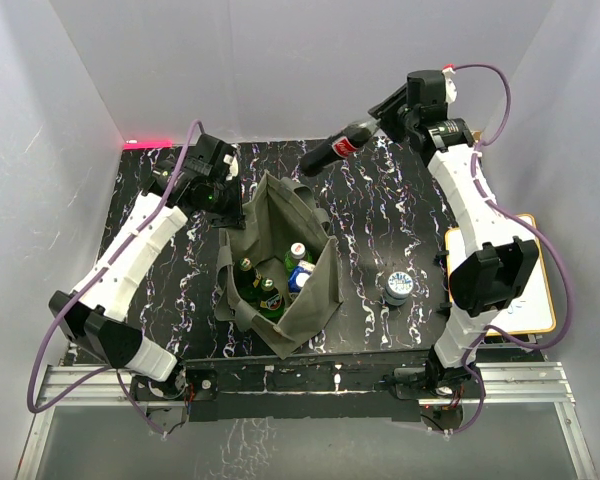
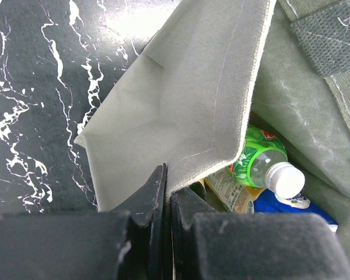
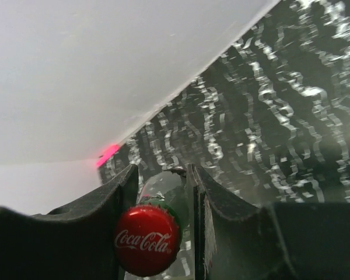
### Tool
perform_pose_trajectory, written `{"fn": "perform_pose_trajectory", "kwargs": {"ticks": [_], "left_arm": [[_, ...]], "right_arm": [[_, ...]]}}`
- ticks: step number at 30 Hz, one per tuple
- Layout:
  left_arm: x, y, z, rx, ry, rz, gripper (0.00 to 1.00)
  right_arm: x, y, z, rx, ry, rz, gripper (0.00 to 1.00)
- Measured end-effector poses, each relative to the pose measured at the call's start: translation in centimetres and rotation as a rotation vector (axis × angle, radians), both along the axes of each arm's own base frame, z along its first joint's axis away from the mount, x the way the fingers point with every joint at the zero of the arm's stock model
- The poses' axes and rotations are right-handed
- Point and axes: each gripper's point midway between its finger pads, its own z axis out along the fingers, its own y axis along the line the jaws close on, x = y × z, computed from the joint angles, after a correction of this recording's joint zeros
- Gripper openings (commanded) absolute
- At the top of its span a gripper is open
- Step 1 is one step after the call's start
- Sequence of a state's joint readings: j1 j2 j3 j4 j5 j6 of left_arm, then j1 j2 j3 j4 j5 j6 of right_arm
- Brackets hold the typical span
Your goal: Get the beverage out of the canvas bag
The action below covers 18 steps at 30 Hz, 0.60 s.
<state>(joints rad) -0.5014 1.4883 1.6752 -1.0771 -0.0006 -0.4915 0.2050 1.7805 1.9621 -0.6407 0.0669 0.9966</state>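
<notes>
Tabletop [image 1: 380, 230], black, marble-patterned with white veins, enclosed by white walls on three sides. Canvas bag [image 1: 280, 330] [image 2: 181, 105], boxy olive-grey fabric with floppy sides, standing open-mouthed on the tabletop a little left of centre. Flat white board with orange rim [image 1: 540, 300], lying at the right edge of the tabletop, partly covered by the right arm. Left pincer [image 1: 235, 203] [image 2: 168, 184], clenched on the canvas bag's far-left rim, with a fold of fabric pinched between its black fingers. Right pincer [image 1: 377, 122] [image 3: 162, 172], over the far part of the tabletop and well apart from the canvas bag, grasping by the neck a dark cola bottle with red label and red Coca-Cola cap [image 1: 338, 148] [image 3: 147, 240]; the bottle is tilted with its base pointing toward the bag, and is wholly outside the bag. Contents of the bag: green glass bottles [image 1: 248, 272], two, upright and side by side; green-labelled plastic bottle with white cap [image 1: 296, 250] [image 2: 262, 166]; blue-and-white carton [image 1: 302, 277] [image 2: 286, 207], just beside the plastic bottle. Small round container with blue-and-white top [image 1: 398, 288], upright on the tabletop between bag and board, touching neither.
</notes>
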Motion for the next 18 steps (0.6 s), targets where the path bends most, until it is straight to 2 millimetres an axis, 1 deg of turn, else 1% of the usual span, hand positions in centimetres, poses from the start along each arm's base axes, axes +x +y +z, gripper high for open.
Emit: {"fn": "perform_pose_trajectory", "kwargs": {"ticks": [4,8,10,14,18], "left_arm": [[0.2,0.2,0.1,0.018,-0.004,-0.003,0.00],[0.2,0.6,0.1,0.039,-0.010,-0.008,0.00],[0.2,0.8,0.1,0.052,-0.012,-0.011,0.00],[0.5,1.0,0.1,0.070,-0.017,-0.019,0.00],[0.9,1.1,0.0,0.093,-0.018,-0.031,0.00]], "right_arm": [[0.8,-2.5,-3.1,-0.094,0.028,-0.020,0.08],[1.8,-4.5,-4.5,-0.223,-0.006,-0.010,0.08],[2.1,-5.0,-4.7,-0.295,-0.024,0.004,0.08],[2.9,-5.4,-4.2,-0.439,-0.081,0.053,0.08],[4.5,-5.7,-4.2,-0.606,-0.139,0.106,0.08]]}}
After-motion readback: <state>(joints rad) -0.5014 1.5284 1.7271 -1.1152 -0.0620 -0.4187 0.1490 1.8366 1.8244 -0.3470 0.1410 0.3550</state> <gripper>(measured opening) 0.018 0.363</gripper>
